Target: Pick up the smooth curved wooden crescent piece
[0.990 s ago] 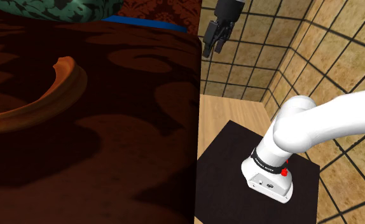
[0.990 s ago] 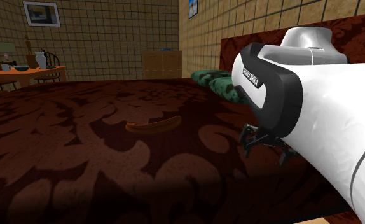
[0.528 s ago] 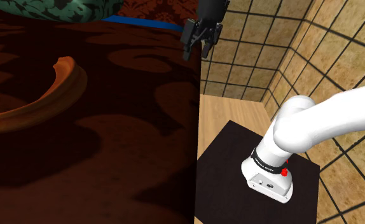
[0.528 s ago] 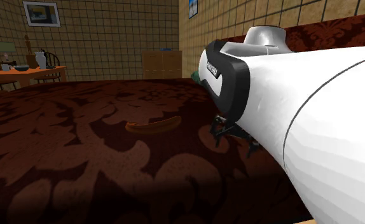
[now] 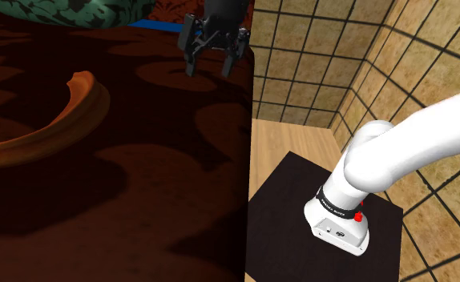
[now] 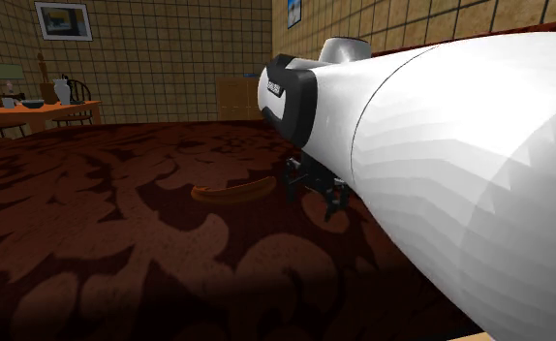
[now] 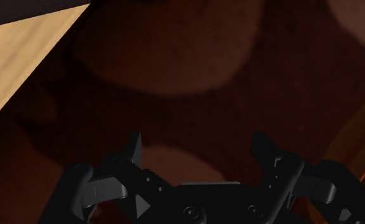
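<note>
Shoulder view, gripper: the gripper (image 5: 208, 68) is hovering over the bed (image 5: 140, 184) close to its edge, with its fingers standing apart and nothing between them.
Shoulder view, target: the orange-brown crescent piece (image 5: 80, 116) is lying flat on the dark red patterned cover, well apart from the gripper and toward this view's left.
Second exterior view, gap: the crescent piece (image 6: 232, 190) is showing as a low, thin arc, and the gripper (image 6: 312, 197) is hanging just to its right under the bulky white arm (image 6: 441, 145) — this view is giving you the height above the cover, which the shoulder view is flattening.
Wrist view, aim: the gripper (image 7: 198, 143) is looking down on bare cover (image 7: 194, 63), with a wedge of tan floor (image 7: 22, 51) at one corner. A thin orange edge beside one finger may be the crescent, though you cannot tell.
Step in hand: you are judged to be mid-approach, with no grasp begun.
Doing it well: be carrying the open fingers over the arc's thick middle, turning the wrist so they are straddling its width rather than its length, then descending slowly — the piece is lying low on soft cover, so a shallow close is risking a slip.
</note>
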{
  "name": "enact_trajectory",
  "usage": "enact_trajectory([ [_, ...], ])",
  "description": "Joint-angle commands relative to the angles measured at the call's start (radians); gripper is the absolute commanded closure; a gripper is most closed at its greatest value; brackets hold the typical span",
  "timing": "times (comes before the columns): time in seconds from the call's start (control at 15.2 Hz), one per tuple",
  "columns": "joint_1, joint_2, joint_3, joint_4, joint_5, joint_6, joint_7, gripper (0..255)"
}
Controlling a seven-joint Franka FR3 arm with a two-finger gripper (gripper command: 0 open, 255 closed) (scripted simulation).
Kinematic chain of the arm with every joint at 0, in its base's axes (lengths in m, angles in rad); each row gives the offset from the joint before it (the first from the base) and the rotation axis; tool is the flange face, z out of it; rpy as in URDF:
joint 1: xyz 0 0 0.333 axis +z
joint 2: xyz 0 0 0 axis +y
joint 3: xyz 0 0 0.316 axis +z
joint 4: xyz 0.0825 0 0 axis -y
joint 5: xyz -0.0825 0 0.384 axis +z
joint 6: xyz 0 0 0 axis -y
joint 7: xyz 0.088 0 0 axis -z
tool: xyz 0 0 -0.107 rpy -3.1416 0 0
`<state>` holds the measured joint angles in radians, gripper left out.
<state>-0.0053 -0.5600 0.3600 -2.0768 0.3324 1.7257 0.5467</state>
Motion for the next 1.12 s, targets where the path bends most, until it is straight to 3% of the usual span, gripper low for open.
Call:
enact_trajectory([
  [0.0, -0.008, 0.050, 0.042, 0.054, 0.010, 0.012, 0.078, 0],
  [0.53, -0.046, 0.311, 0.222, 0.324, -0.042, 0.063, 0.398, 0],
  [0.79, -0.043, 0.487, 0.314, 0.503, -0.144, 0.072, 0.582, 0],
  [0.99, -0.006, 0.634, 0.364, 0.654, -0.254, 0.059, 0.719, 0],
  [1.06, -0.005, 0.626, 0.359, 0.633, -0.247, 0.074, 0.714, 0],
])
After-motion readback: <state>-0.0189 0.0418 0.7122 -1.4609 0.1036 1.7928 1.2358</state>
